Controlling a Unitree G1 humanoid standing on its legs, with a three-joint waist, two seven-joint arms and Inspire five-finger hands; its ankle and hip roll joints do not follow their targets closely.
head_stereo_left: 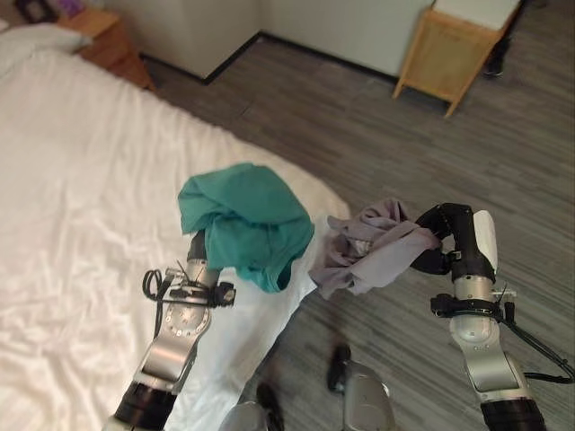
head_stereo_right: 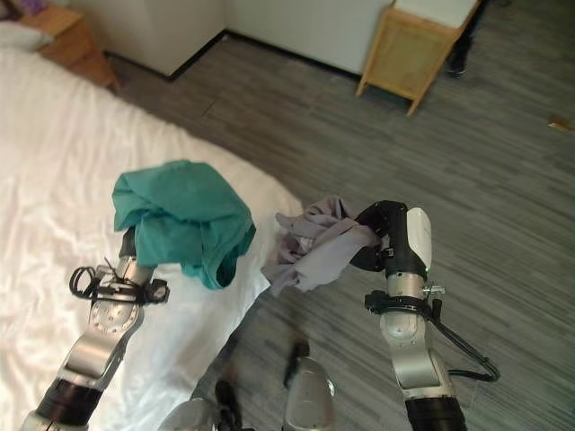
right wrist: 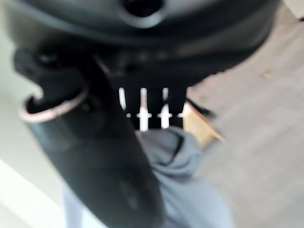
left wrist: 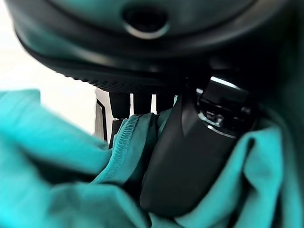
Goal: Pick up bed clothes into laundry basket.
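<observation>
A teal garment (head_stereo_left: 247, 218) is bunched over my left hand (left wrist: 190, 156), held up above the corner of the white bed (head_stereo_left: 81, 180); the thumb and fingers curl into its folds (left wrist: 57, 161). My right hand (head_stereo_left: 449, 238) is raised over the floor beside the bed and is shut on a grey garment (head_stereo_left: 373, 247) that droops from it towards the bed corner. The grey cloth (right wrist: 185, 180) shows past the dark thumb (right wrist: 95, 166). The wooden laundry basket (head_stereo_left: 449, 49) with a white liner stands far off by the back wall.
A wooden nightstand (head_stereo_left: 108, 40) stands at the head of the bed beside a pillow (head_stereo_left: 31, 40). Grey plank floor (head_stereo_left: 359, 126) stretches from the bed to the basket. A dark shoe (head_stereo_left: 494, 58) shows behind the basket.
</observation>
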